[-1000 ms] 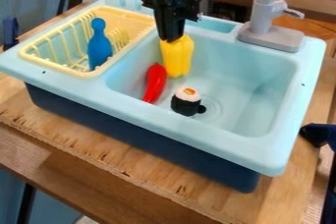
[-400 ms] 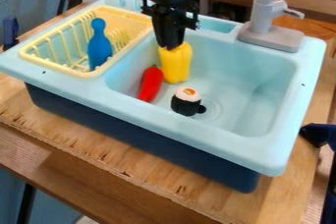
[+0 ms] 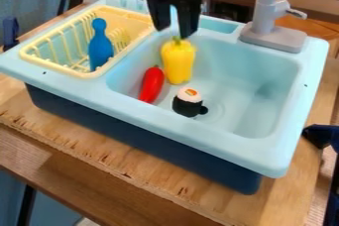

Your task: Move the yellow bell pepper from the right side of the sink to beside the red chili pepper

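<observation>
Gripper (image 3: 173, 29): black, two-fingered, its fingers spread apart with nothing between them, above the sink's basin. Yellow bell pepper (image 3: 178, 62): glossy, lobed, blocky, green-stemmed, upright in the basin just below the gripper. Red chili pepper (image 3: 151, 84): smooth, tapered, curved, beside the yellow one. Sushi roll (image 3: 189, 102): black-sided, white-topped with an orange patch, in the basin near both peppers. Sink (image 3: 189, 136): pale blue, rounded rim, dark blue base. Dish rack (image 3: 60, 68): yellow, slatted, holding a blue bowling-pin shape (image 3: 100, 45). Faucet (image 3: 268, 16): grey, behind the basin. Plywood board (image 3: 119, 164): rough-edged, under the sink.
</observation>
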`<control>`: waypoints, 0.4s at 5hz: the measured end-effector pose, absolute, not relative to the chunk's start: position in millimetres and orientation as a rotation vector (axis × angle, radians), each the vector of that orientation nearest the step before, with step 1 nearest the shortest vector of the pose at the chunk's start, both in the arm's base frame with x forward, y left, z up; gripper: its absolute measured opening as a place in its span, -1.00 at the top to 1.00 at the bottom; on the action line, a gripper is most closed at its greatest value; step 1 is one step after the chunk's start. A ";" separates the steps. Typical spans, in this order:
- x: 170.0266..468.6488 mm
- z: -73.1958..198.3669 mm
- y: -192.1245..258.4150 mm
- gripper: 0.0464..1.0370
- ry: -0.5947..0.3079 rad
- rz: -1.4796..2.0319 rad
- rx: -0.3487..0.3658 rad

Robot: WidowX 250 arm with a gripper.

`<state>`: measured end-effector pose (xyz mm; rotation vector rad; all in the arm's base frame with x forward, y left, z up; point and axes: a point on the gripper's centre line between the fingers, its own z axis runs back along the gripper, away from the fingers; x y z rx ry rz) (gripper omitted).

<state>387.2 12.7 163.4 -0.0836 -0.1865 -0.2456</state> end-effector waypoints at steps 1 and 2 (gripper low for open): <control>378.4 185.6 16.8 -0.93 -0.230 -0.239 -0.086; 359.7 204.8 20.0 -0.93 -0.197 -0.241 -0.080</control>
